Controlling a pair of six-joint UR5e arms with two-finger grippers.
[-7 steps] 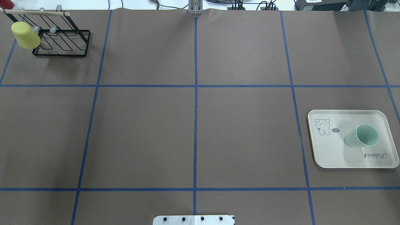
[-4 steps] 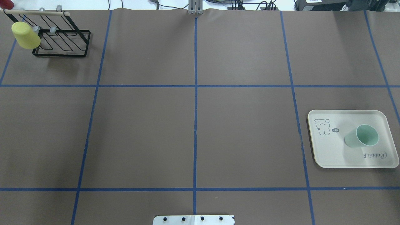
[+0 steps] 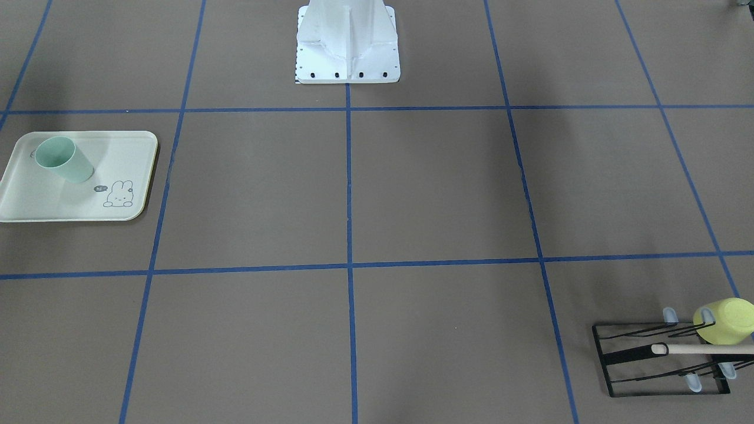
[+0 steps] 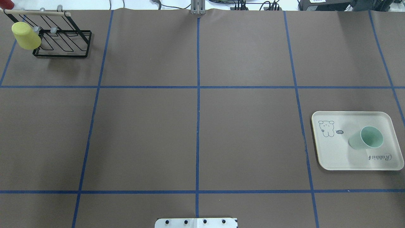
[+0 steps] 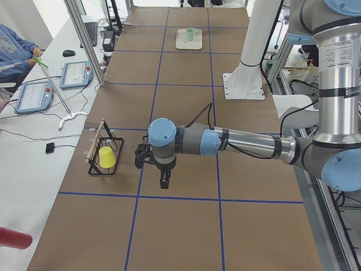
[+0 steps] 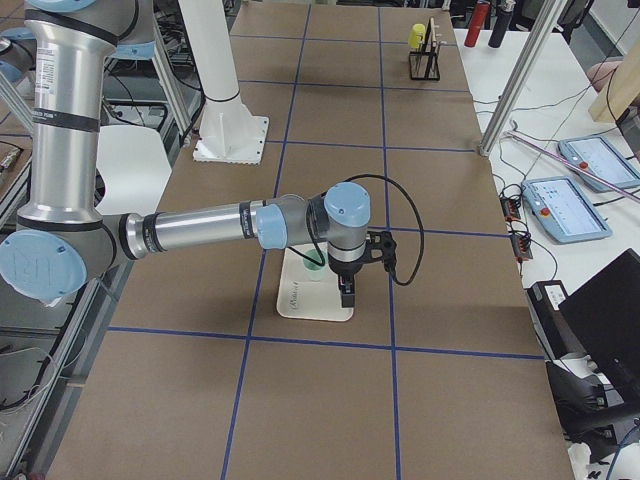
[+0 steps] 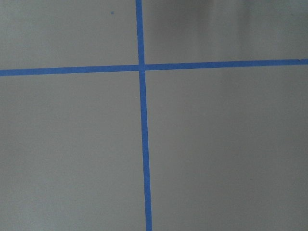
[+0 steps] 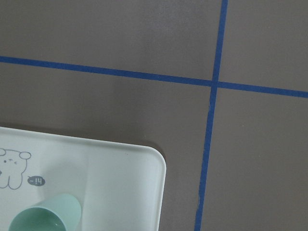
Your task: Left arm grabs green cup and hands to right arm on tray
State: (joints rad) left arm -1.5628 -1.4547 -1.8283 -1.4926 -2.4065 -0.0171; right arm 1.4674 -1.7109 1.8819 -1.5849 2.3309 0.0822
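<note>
The green cup [image 4: 364, 139] stands upright on the cream tray [image 4: 332, 155] at the table's right side, near the "Rabbit" script; it also shows as the green cup [image 3: 62, 160] on the tray [image 3: 35, 200], and the right wrist view catches the cup's rim [image 8: 45, 216] on a tray corner [image 8: 120, 183]. My right gripper [image 6: 346, 297] hangs fingers down over bare table beside the tray [image 6: 310, 300], close beside the cup. My left gripper [image 5: 163, 180] hangs over bare table next to the rack. Both grippers show only in the side views, so I cannot tell whether either is open or shut.
A black wire rack [image 4: 63, 41] with a yellow-green cup [image 4: 26, 35] hung on it sits at the far left corner. The white robot base [image 3: 347, 47] stands at the table's near edge. A person [image 5: 11, 45] sits beside the table.
</note>
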